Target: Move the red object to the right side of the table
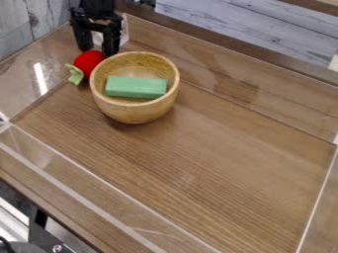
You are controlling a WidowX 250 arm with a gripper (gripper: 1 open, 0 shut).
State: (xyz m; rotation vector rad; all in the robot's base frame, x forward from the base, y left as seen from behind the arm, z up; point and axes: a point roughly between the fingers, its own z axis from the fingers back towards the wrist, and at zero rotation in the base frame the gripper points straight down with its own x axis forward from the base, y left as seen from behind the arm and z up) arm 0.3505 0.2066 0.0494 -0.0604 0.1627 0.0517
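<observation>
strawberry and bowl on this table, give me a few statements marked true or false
1. The green block lies inside the wooden bowl. True.
2. The red object sits inside the bowl. False: it rests on the table, just outside the bowl's left rim.
3. The gripper is clamped on the red object. False: its jaws stand open above the toy, and nothing is held.
4. The red object is on the left side of the table, near the far corner. True.
5. The bowl is tipped onto its side. False: it stands upright, opening upward.
</observation>
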